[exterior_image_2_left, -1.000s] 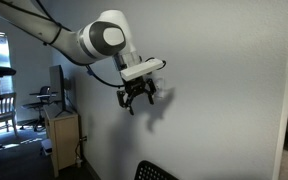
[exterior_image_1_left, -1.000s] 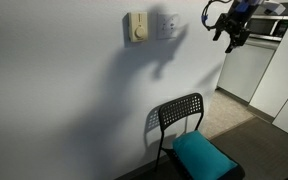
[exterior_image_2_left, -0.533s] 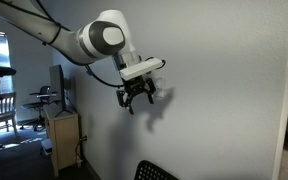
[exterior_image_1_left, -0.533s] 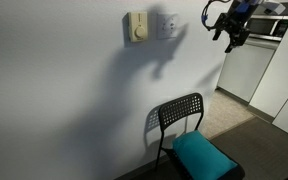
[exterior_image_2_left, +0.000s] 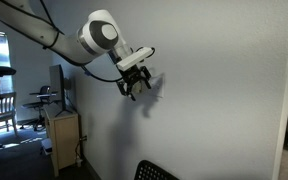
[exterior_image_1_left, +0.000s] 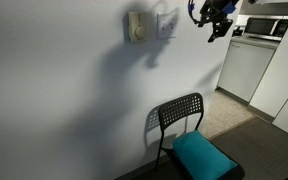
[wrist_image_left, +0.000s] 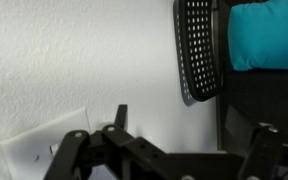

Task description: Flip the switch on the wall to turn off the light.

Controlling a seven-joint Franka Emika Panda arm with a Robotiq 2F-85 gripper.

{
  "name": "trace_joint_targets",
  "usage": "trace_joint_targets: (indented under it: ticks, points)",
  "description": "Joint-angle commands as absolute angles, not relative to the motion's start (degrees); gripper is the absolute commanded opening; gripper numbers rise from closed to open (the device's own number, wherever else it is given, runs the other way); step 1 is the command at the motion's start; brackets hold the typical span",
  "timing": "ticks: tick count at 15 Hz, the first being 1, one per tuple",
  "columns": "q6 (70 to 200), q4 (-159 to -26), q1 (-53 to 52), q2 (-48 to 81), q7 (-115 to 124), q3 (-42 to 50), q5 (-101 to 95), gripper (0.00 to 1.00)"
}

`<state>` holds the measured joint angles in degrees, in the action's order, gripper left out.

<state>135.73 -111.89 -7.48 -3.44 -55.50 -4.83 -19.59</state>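
The switch (exterior_image_1_left: 167, 22) sits high on the wall (exterior_image_1_left: 64, 100), just beside the beige dial box (exterior_image_1_left: 136, 27). Your gripper (exterior_image_1_left: 210, 22) hangs near it, not touching, with its jaws seemingly spread, though the wrist view crops them. You're on the approach. Next, line one fingertip up squarely on a rocker and press.
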Motion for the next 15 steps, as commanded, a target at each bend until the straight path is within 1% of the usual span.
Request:
trace_joint_targets:
  ticks: [1,7,15]
  points:
    - [138.2,-106.2,-7.8,1.8,-56.4,-6.3,-21.2,1.0]
    - [140.3,-99.0,-7.8,7.8,-52.1,-6.2,-30.0,1.0]
    - [138.9,-90.2,-8.5,14.6,-54.4,-6.7,-28.6,1.0]
